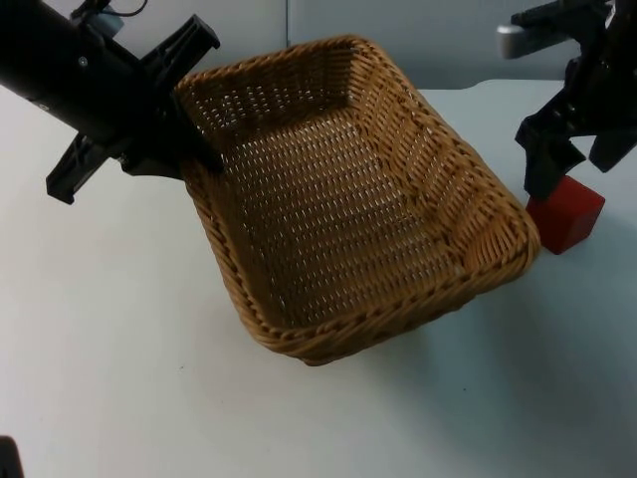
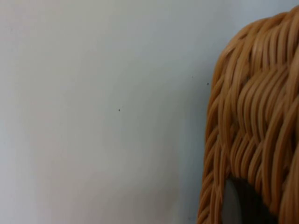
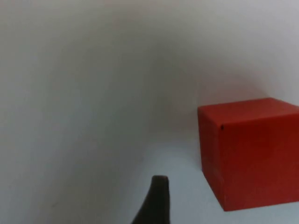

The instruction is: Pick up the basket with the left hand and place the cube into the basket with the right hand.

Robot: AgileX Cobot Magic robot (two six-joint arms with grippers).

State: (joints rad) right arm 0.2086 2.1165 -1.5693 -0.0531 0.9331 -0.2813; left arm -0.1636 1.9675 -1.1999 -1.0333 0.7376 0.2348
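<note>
1 basket [image 1: 348, 189], 1 cube [image 1: 565, 213], 2 grippers

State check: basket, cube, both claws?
basket: empty, tilted, rim held by the left claw.
cube: red, on the table, outside the basket, ungrasped.
left claw: shut on the basket's rim.
right claw: open, right above the cube.

Lab: bare white table [image 1: 119, 349], grey partition [image 1: 448, 40]
</note>
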